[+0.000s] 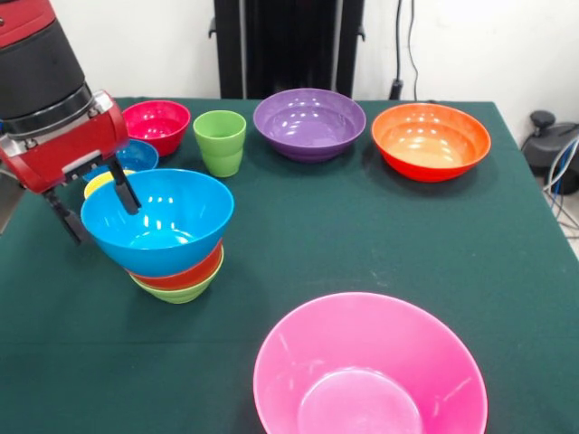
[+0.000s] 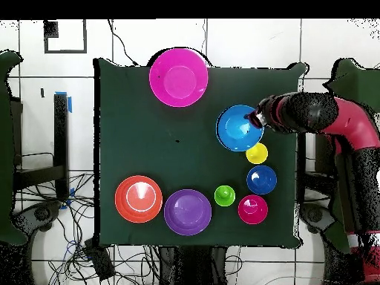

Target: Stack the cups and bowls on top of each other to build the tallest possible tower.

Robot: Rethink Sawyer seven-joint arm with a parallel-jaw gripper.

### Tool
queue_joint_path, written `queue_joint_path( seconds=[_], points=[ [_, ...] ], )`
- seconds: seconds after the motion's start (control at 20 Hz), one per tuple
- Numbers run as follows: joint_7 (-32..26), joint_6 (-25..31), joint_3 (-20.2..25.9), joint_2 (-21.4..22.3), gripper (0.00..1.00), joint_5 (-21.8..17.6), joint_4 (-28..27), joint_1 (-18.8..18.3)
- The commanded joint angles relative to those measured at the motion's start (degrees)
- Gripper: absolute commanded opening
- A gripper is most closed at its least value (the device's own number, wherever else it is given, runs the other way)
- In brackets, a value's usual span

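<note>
Straddling rim of lg light-blue bowl [image 1: 158,221] w/ my gripper [image 1: 98,206]: one finger [image 1: 124,190] inside the wall, the other outside, jaws open around the rim. That bowl tops the tower [image 1: 176,262]: nested in sm orange-red bowl [image 1: 185,274], which sits in sm light-green bowl [image 1: 181,291] at the bottom. Blue bowl sits tilted, leaning toward my side. Nothing in it.

Other containers, all empty as far as seen:
- lg pink bowl [image 1: 371,366], nearest front camera, well apart from tower.
- lg purple bowl [image 1: 309,122] and lg orange bowl [image 1: 431,140], side by side at far end of table.
- sm magenta-red bowl [image 1: 156,125], just beside green cup [image 1: 220,142].
- sm dark-blue bowl [image 2: 261,179], partly hidden behind my arm in front view.
- yellow cup [image 2: 257,154], between dark-blue bowl and tower; only a sliver shows in front view.

Surface: dark green cloth on table [image 1: 362,235]. Room: white wall, black pedestal [image 1: 288,45], cables [image 2: 111,260] on tiled floor.

Count: bowls 8 (4 lg, 4 sm); cups 2; tower 1, three bowls high.
</note>
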State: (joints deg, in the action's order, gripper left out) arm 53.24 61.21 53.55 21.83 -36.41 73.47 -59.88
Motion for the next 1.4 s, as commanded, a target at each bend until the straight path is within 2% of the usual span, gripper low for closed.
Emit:
queue_joint_path(
  seconds=[0.05,0.3,0.55,1.05,1.4],
  points=[
    [-4.64,1.10,-3.89,0.86,1.00,-0.99,2.55,3.35],
    [-4.95,1.27,-3.87,0.92,1.00,-0.88,2.22,3.48],
    [-3.72,2.13,-3.63,3.28,1.00,0.08,3.51,3.42],
    [4.66,2.34,-4.20,10.29,1.00,3.72,7.33,5.69],
    [8.66,3.56,-5.89,13.53,1.00,6.90,6.50,9.22]
  ],
)
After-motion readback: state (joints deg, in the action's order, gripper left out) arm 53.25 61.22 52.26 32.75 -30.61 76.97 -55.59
